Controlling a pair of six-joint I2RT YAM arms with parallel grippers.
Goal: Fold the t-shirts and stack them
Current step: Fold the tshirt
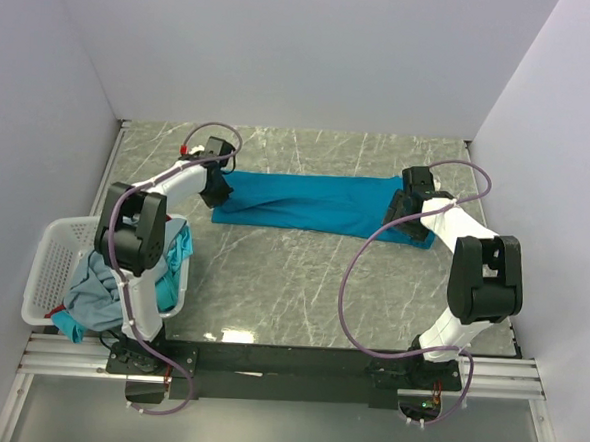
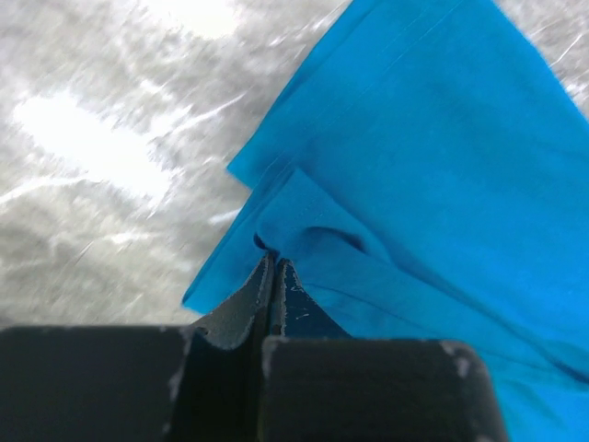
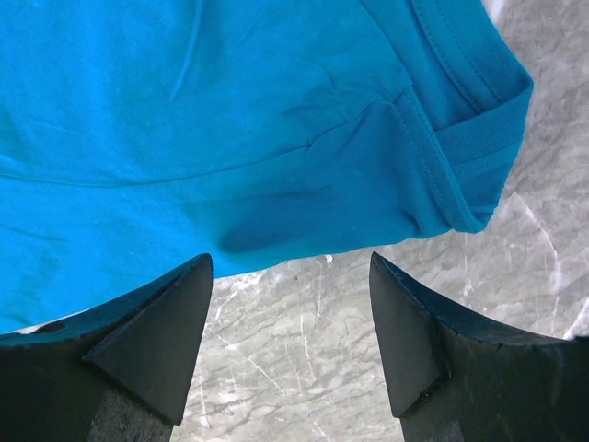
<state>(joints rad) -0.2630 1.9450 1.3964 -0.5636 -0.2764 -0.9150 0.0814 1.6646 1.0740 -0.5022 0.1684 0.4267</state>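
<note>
A bright teal-blue t-shirt (image 1: 316, 202) lies as a long flat strip across the back of the marble table. At its left end, my left gripper (image 1: 217, 188) is shut, its tips (image 2: 274, 262) pinching a small pucker of the shirt's edge (image 2: 414, 166). My right gripper (image 1: 408, 210) hovers at the shirt's right end and stands open (image 3: 290, 262). Bare marble shows between its fingers, just short of the shirt's hem and sleeve (image 3: 230, 120). More t-shirts, grey-blue and teal (image 1: 90, 294), are heaped in the basket.
A white lattice basket (image 1: 47, 256) sits at the table's left edge beside the left arm's base. White walls close in the table at the back and on both sides. The marble table top (image 1: 291, 281) lies in front of the shirt.
</note>
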